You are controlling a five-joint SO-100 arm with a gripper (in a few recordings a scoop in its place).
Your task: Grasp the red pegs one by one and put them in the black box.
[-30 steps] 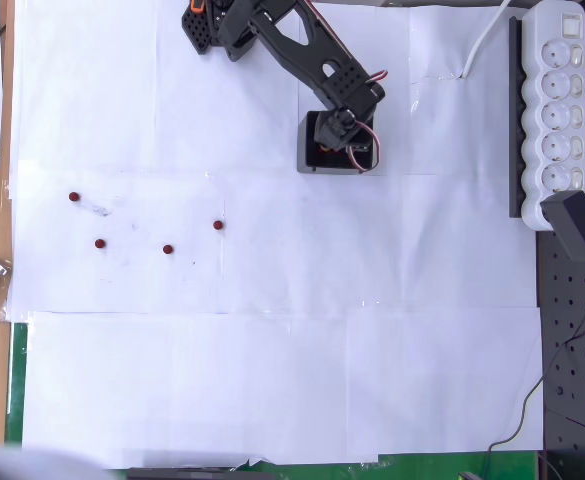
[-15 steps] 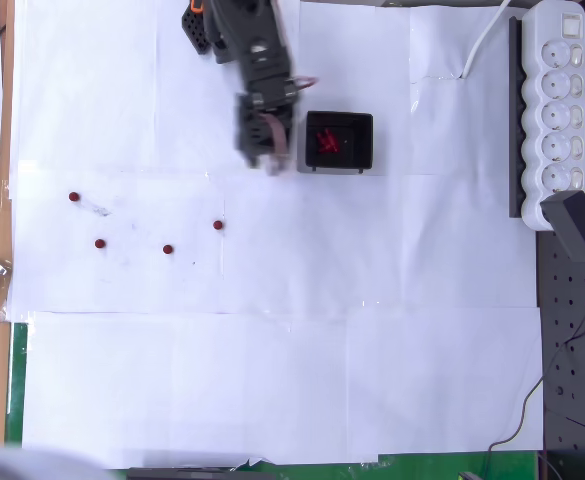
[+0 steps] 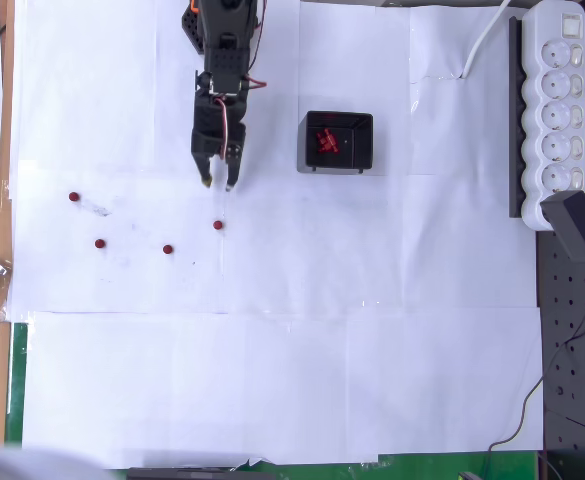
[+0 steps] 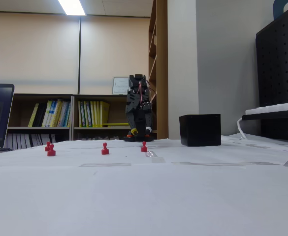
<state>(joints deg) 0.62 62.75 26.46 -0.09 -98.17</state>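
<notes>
In the overhead view the gripper (image 3: 218,184) hangs with its jaws spread and nothing between them, pointing toward six o'clock, with the black box (image 3: 338,142) well apart at its three o'clock, several red pegs lying inside it. Four red pegs stand loose on the white paper (image 3: 272,380): the nearest peg (image 3: 217,225) sits near the fingertips at their six o'clock, another (image 3: 168,249) lies at about seven o'clock, and two more (image 3: 100,243) (image 3: 73,197) lie farther out toward eight and nine o'clock. In the fixed view the gripper (image 4: 140,131) hovers above the paper behind the nearest peg (image 4: 144,146), with the black box (image 4: 200,130) at its three o'clock.
</notes>
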